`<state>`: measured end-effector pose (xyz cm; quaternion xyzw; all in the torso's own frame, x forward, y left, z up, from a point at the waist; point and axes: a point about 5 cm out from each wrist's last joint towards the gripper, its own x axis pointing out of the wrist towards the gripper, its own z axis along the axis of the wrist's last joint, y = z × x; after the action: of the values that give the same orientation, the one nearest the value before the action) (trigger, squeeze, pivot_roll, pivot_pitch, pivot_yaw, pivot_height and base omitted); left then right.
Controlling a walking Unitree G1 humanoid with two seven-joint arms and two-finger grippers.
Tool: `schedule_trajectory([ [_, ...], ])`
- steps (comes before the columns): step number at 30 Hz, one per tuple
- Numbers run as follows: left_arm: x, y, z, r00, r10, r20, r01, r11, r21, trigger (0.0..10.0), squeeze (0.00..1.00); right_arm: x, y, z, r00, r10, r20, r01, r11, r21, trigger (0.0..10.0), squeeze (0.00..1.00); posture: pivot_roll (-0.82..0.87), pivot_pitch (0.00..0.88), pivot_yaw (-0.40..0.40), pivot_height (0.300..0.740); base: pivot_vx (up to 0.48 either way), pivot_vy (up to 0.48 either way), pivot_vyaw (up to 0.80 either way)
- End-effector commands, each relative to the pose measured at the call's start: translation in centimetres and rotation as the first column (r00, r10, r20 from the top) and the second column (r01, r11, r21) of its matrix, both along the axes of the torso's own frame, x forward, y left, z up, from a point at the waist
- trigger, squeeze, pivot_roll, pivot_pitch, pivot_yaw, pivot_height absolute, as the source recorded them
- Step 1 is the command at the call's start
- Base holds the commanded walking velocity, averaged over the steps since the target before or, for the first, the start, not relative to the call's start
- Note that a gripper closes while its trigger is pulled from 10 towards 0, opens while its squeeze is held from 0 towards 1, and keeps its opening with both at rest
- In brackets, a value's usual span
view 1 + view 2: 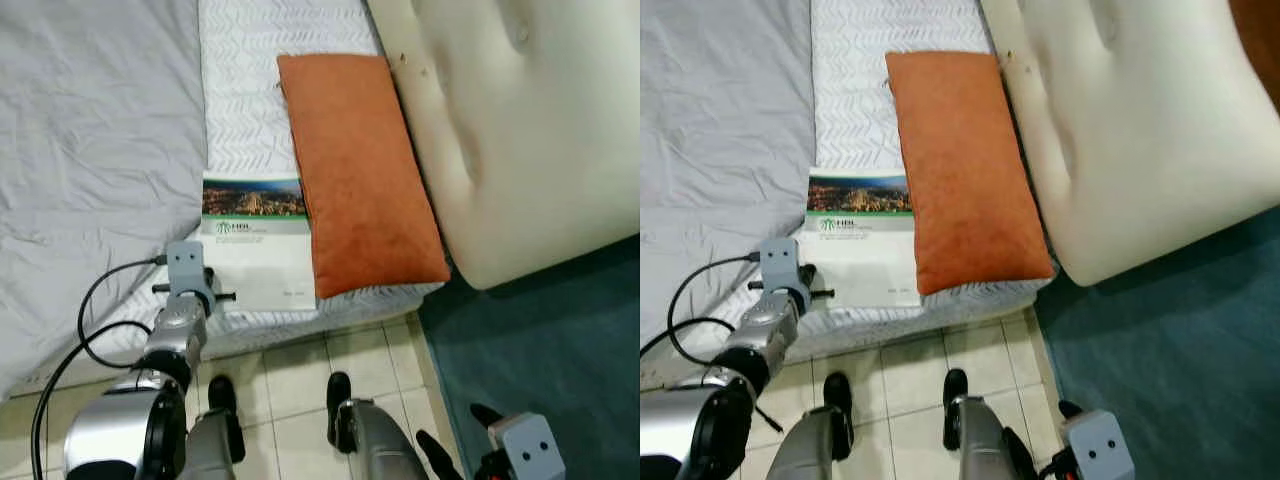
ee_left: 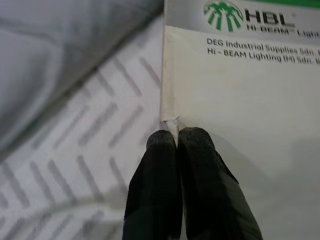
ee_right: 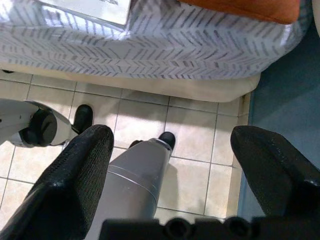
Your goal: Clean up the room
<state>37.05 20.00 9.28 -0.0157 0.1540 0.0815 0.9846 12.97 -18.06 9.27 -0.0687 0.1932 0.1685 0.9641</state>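
left gripper (image 2: 176,136) pinches booklet (image 1: 258,250) on mattress (image 1: 245,90).

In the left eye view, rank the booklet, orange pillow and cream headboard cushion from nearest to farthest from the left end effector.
1. Booklet: the left end effector is shut on its edge, on the patterned mattress.
2. Orange pillow: just right of the booklet.
3. Cream headboard cushion: farthest, to the right past the pillow.

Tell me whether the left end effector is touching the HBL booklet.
Touching: the left wrist view shows the left end effector shut on the HBL booklet corner.
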Motion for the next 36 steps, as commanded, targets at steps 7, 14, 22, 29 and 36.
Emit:
schedule_trajectory([
  [7, 0.2, -1.1, -0.1, 1.0, 0.004, -0.017, -0.005, 0.998, -0.068, 10.0, 0.0, -1.3, 0.0, -0.2, 0.998, -0.042, -0.042, 0.041, 0.999, -0.006, 10.0, 0.0, -0.44, 0.564, -0.114, 0.74, 0.0, 0.0, 0.0],
  [14, 0.0, -3.4, -0.9, 0.998, -0.035, -0.053, 0.029, 0.992, -0.125, 10.0, 0.34, -1.3, 0.0, -0.2, 0.998, -0.057, -0.04, 0.057, 0.998, -0.01, 10.0, 0.0, -0.46, 0.563, -0.113, 0.74, 0.0, 0.0, 0.0],
  [22, 0.7, -3.3, 0.3, 0.994, -0.102, -0.035, 0.102, 0.995, 0.007, 10.0, 1.0, -1.4, 0.1, 0.0, 0.997, -0.065, -0.037, 0.064, 0.998, -0.008, 10.0, 0.0, -0.47, 0.559, -0.106, 0.74, 0.0, 0.0, 0.0],
  [29, 1.1, -3.2, 1.1, 0.992, -0.125, -0.021, 0.126, 0.991, 0.044, 10.0, 1.0, -1.6, 0.2, -0.2, 0.997, -0.062, -0.043, 0.062, 0.998, -0.005, 10.0, 0.0, -0.47, 0.554, -0.102, 0.74, 0.0, 0.0, 0.0],
  [36, 1.3, -2.6, 1.9, 0.979, -0.201, 0.018, 0.195, 0.968, 0.16, 10.0, 1.0, 1.0, 0.2, -1.1, 0.996, -0.092, 0.002, 0.092, 0.995, 0.03, 10.0, 0.0, -0.37, 0.449, -0.036, 0.74, 0.0, 0.0, 0.0],
])
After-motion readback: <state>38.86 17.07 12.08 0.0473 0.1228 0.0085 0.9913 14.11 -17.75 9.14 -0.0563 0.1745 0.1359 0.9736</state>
